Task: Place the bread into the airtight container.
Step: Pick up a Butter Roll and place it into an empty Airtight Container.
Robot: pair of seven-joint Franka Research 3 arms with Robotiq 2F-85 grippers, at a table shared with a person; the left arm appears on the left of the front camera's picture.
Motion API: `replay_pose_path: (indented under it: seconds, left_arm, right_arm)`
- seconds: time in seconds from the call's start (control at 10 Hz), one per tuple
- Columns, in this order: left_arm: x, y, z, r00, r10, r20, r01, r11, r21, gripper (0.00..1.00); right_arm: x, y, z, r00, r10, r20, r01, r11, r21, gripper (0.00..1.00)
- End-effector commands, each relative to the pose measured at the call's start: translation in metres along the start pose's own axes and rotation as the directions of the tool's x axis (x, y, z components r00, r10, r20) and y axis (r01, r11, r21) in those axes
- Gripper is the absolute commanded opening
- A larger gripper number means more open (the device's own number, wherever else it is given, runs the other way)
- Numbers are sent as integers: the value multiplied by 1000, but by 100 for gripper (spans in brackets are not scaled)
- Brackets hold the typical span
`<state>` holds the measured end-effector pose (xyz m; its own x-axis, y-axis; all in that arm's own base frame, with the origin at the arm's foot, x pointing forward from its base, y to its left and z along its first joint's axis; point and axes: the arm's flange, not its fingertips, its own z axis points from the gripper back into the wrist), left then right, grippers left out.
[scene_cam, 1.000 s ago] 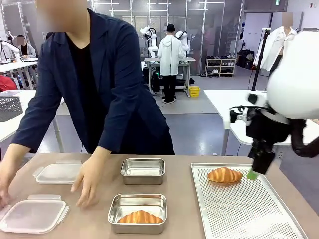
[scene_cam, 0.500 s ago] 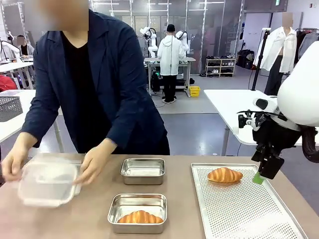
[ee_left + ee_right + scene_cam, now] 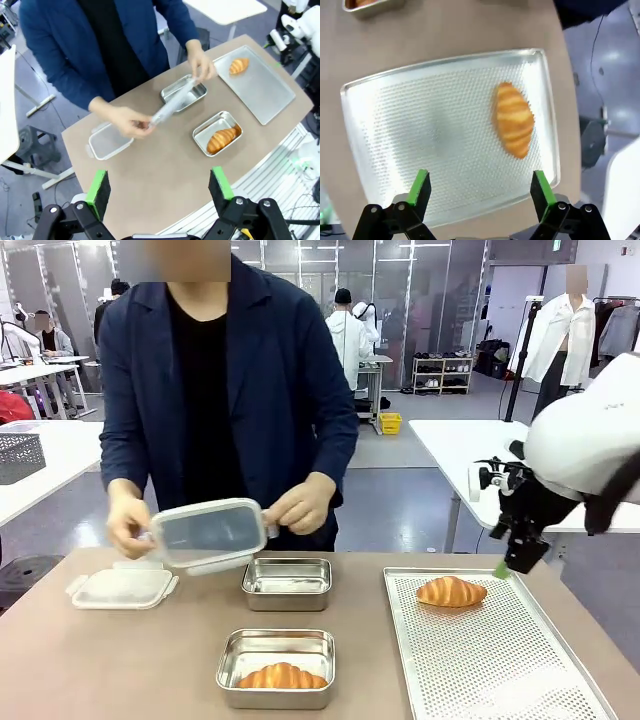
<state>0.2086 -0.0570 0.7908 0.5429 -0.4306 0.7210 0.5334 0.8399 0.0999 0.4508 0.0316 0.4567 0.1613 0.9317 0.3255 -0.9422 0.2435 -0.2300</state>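
The right pincer (image 3: 480,180) hangs wide open and empty over the far right edge of the tray (image 3: 500,680), near the croissant (image 3: 451,591) lying at the tray's far end. The left pincer (image 3: 160,175), equally spread and holding nothing, sits high above the table (image 3: 150,670). A good pick would centre over the croissant, span its narrow width and close gently. The empty steel container (image 3: 287,602) is probably the target, though a person (image 3: 230,390) holds a clear lid (image 3: 210,530) just above it.
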Motion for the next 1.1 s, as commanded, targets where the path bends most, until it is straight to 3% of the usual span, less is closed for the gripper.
replay_pose_path:
  seconds: [0.0, 0.1, 0.2, 0.3, 0.5, 0.6, 0.7, 1.0]
  left_arm:
    - [0, 0, 1, 1000, -9, -1, 9, 1000, 1, 100]
    - [0, 0, 1, 1000, -9, -1, 9, 1000, 1, 100]
    - [0, 0, 1, 1000, -9, -1, 9, 1000, 1, 100]
    - [0, 0, 1, 1000, -9, -1, 9, 1000, 1, 100]
    - [0, 0, 1, 1000, -9, -1, 9, 1000, 1, 100]
    - [0, 0, 1, 1000, -9, -1, 9, 1000, 1, 100]
    - [0, 0, 1, 1000, -9, -1, 9, 1000, 1, 100]
    - [0, 0, 1, 1000, -9, -1, 9, 1000, 1, 100]
  right_arm:
    - [4, -26, -28, 980, 83, 180, -94, 994, 52, 100]
    - [3, -33, -38, 961, 74, 267, -103, 990, 95, 100]
    - [1, -39, -46, 953, 41, 300, -79, 990, 118, 100]
    - [-11, -37, -39, 974, 12, 225, -28, 997, 65, 100]
    - [-117, -19, 23, 924, -151, 351, 170, 985, -23, 100]
    - [-187, 5, 47, 875, -258, 409, 307, 950, -57, 100]
    - [-234, 29, 56, 829, -321, 459, 397, 915, -77, 100]
    - [-311, 87, 43, 716, -385, 583, 525, 847, -86, 100]
